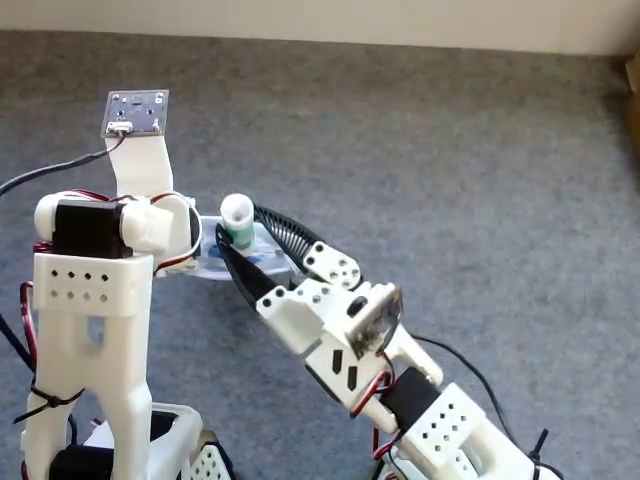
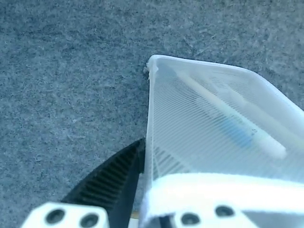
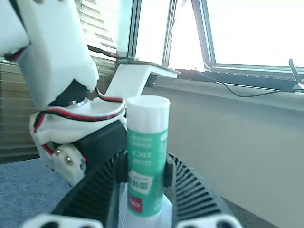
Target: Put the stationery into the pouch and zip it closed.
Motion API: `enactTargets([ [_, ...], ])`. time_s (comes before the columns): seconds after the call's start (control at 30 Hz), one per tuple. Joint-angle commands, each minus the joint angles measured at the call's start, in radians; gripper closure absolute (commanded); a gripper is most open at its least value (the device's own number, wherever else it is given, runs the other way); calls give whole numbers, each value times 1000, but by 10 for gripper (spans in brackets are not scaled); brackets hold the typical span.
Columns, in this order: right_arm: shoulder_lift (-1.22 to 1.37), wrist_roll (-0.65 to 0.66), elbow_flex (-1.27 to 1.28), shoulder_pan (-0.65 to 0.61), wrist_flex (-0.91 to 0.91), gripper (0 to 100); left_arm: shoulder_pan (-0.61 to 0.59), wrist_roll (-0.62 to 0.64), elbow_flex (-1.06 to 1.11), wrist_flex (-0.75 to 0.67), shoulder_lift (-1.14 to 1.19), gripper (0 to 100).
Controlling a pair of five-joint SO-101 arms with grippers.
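Two grippers: both loaded, one with the container, one with an item.
Left gripper: closed on the edge of the pouch, black jaw pressed against its outer wall.
Right gripper: clamped on the glue stick, ribbed black jaws on either side of the green body, white cap up.
Pouch: translucent, held up above the grey carpet between the two arms; pens already visible through its wall.
Glue stick: upright, right above the pouch in the high view, not yet inside it.
Step in hand: loading, judged as the insertion of the glue stick; zipping not yet begun.
Pouch mouth: too hidden by the arms to judge how wide open.
Next move calls for: tipping or lowering the stick toward the opening, releasing only once well inside the walls, with the pouch edge kept pinned.
Afterwards, likely: finding the zip pull and drawing it along against a steady hold.
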Motion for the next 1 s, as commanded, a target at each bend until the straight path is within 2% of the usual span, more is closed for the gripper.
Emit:
enactTargets([
  [0.0,-7,17,16,-12,-19,995,-18,6,-5,5,31,993],
  [0.07,-7,15,18,-12,-19,976,-19,6,-5,5,31,993],
  [0.23,-7,12,19,-12,-12,809,-19,6,-4,5,31,993],
  [0.4,-8,12,10,-12,137,800,-19,6,-4,5,31,993],
  [0.6,-119,12,-12,-10,176,800,-18,6,16,5,31,993],
  [0.73,-252,11,-42,-8,366,800,-18,6,15,5,31,993],
  [0.97,-461,11,-170,-2,808,800,-18,5,15,5,31,993],
])
